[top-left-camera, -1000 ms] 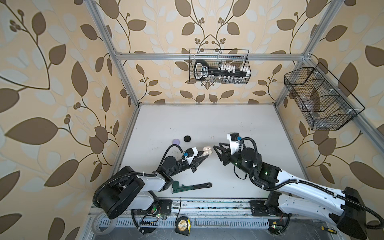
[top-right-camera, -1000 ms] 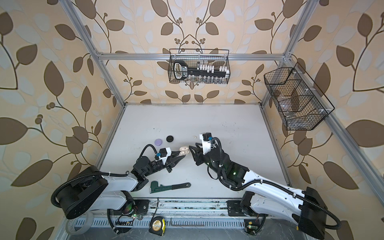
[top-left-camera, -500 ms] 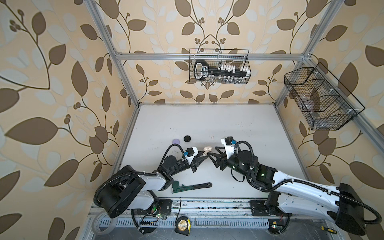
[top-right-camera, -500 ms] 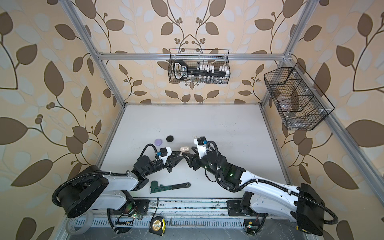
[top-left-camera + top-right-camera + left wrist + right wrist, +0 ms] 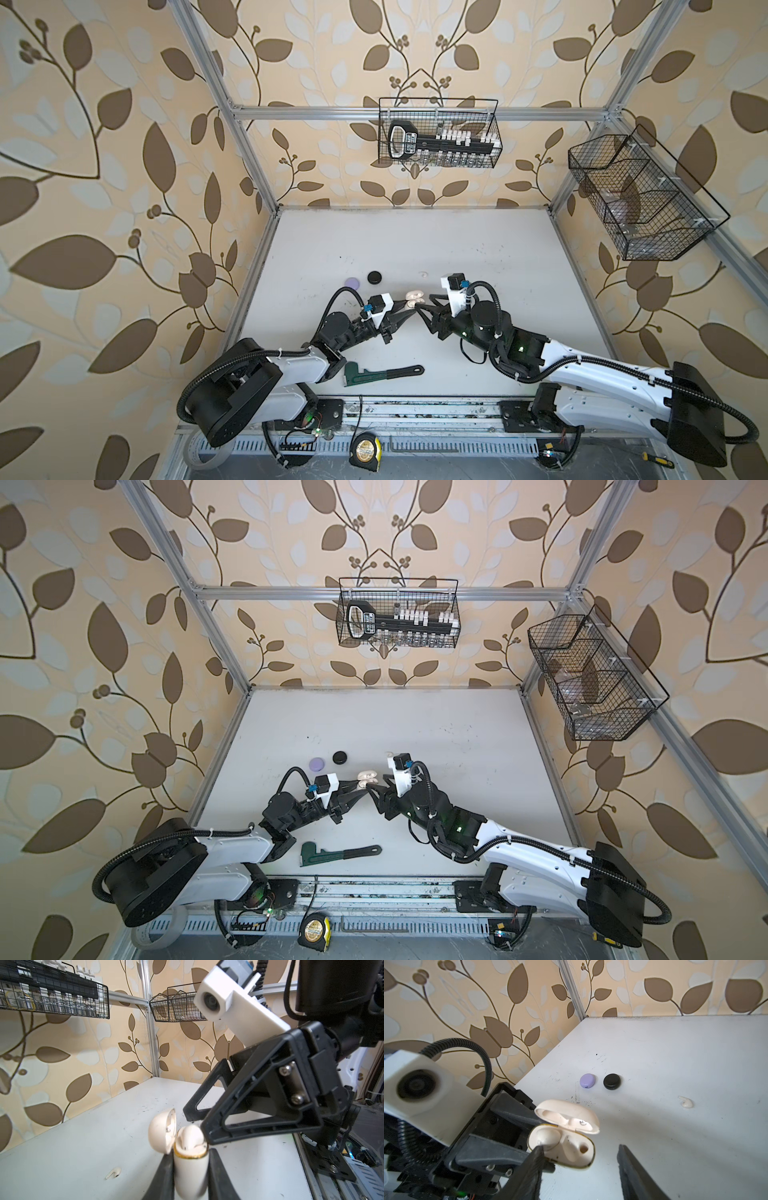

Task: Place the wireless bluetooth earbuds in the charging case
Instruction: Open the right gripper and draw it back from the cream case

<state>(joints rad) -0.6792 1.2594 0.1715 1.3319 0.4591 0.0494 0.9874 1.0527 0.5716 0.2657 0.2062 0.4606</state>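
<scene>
Now that right claw (image 5: 579, 1148), half-spread and empty, has closed in on open cream oval charging case (image 5: 572, 1154), one tip touches white stemmed earbud (image 5: 190, 1136) in its socket: first bud likely seating. Left claw (image 5: 404, 314) clamps case body. Second white earbud (image 5: 686, 1102) lies on desk (image 5: 675, 1053) beyond case.

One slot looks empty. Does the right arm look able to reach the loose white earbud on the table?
Probably yes: the right pincer is open, and the earbud lies on bare table, nothing between.
</scene>
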